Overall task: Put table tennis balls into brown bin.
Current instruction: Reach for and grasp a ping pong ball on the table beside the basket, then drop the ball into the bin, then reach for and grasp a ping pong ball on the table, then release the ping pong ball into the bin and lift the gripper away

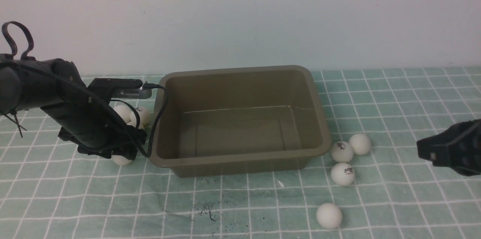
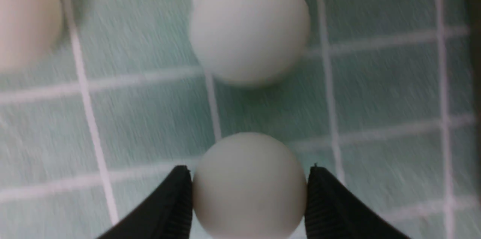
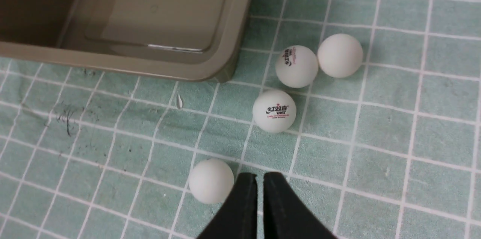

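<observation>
The brown bin stands mid-table, and no ball shows inside it. My left gripper is low at the bin's left side, shut on a white table tennis ball with both fingers touching it. Four more balls lie behind that arm; one of them is just ahead of the held ball. Right of the bin lie three clustered balls and a single ball nearer the front. My right gripper is shut and empty, hovering well above the table to the right of these balls.
A green checked cloth covers the table, and a pale wall rises close behind. The left arm's black cable hangs against the bin's left rim. Dark scuffs mark the cloth in front of the bin. The bin's corner lies near the clustered balls.
</observation>
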Motion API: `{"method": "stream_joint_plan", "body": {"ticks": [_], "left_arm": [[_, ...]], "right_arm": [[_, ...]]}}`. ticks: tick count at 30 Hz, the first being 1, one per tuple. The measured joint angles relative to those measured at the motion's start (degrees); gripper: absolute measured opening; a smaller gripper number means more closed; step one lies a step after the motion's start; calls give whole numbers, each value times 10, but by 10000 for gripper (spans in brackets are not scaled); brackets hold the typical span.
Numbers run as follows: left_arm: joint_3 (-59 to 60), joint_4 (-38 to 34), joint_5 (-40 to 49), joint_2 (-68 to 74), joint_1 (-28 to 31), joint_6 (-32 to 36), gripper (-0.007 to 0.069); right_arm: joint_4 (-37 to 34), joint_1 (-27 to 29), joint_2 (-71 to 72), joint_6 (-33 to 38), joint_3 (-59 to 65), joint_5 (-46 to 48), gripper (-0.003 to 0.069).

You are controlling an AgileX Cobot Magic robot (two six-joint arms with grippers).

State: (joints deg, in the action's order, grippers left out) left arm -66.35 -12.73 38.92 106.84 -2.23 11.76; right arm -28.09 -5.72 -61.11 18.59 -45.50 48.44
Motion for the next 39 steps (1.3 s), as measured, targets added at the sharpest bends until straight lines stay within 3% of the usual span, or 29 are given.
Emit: {"method": "stream_joint_plan", "body": {"ticks": [6, 9, 15, 17, 19, 21, 22, 23, 24, 25, 26, 27, 28, 29, 30, 32, 33, 35, 39], "left_arm": [[-31, -18, 73, -127, -12, 6, 342], [-34, -44, 68, -160, -42, 29, 342], [-35, -66, 35, -118, -114, 54, 342], [-35, -71, 21, -91, -128, 54, 344], [-38, -75, 13, -67, -137, 54, 377], [-49, -74, 13, -47, -141, 54, 459], [-49, -74, 13, -47, -141, 54, 459], [-64, -69, 23, -41, -141, 54, 528], [-78, -62, 33, -40, -139, 52, 552], [-97, -49, 51, -41, -134, 44, 570], [-101, -47, 54, -41, -132, 44, 570], [-124, -25, 79, -46, -122, 27, 540], [-142, -2, 102, -52, -107, 10, 488], [-157, 26, 123, -60, -83, -9, 353], [-157, 29, 124, -60, -79, -12, 353], [-167, 56, 139, -67, -33, -28, 150], [-168, 62, 142, -68, -14, -32, 86], [-169, 66, 147, -64, 32, -33, 24], [-169, 57, 143, -36, 79, 1, 2]], "right_arm": [[-17, -28, -84, 49, -5, -4, 192], [-11, -83, -142, 63, -5, -31, 311], [24, -162, -267, 44, -5, -116, 516], [29, -174, -303, 40, -5, -130, 553], [29, -183, -326, 39, -5, -138, 566], [29, -200, -347, 38, -5, -149, 570], [29, -201, -349, 38, -5, -150, 570], [29, -213, -359, 38, -5, -158, 552], [29, -217, -360, 37, -5, -160, 536], [29, -222, -360, 33, -7, -163, 472], [29, -222, -360, 32, -7, -163, 472], [33, -224, -359, 24, -12, -161, 352], [41, -224, -357, 18, -20, -155, 328], [57, -224, -350, 11, -34, -133, 347], [60, -224, -349, 10, -37, -128, 350], [78, -224, -328, -9, -66, -71, 354], [83, -224, -317, -16, -83, -47, 354], [87, -224, -289, -29, -115, 2, 354], [82, -224, -266, -36, -192, 20, 354]]}}
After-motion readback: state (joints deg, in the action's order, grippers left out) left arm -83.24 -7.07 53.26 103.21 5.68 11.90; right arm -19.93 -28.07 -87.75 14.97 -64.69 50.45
